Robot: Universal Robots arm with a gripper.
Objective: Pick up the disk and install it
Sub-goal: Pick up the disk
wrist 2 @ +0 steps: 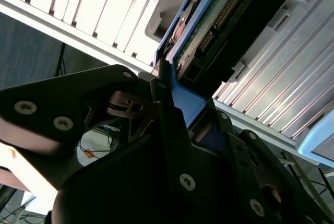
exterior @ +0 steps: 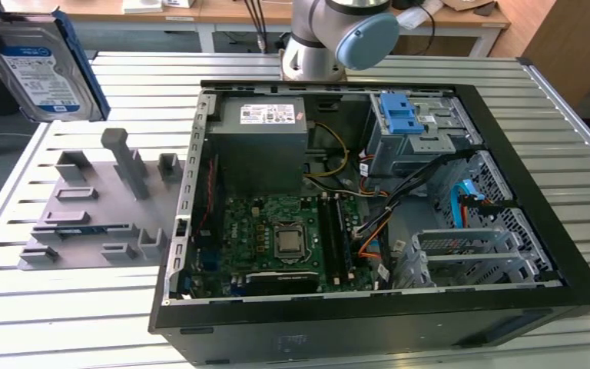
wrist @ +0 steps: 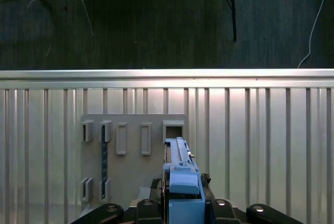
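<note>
Nearest camera, at the exterior view's left: disk, up in air, well above grey holder on counter. Pinched tight by tool on blue side rail, likely to keep flat faces free for sliding in. Stood on edge, long axis up-down, label toward exterior camera. Further right: open computer case, blue latch, not yet reached.

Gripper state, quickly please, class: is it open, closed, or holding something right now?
Gripper: closed on the disk, with the fingers clamped on its blue-railed edge.
</note>
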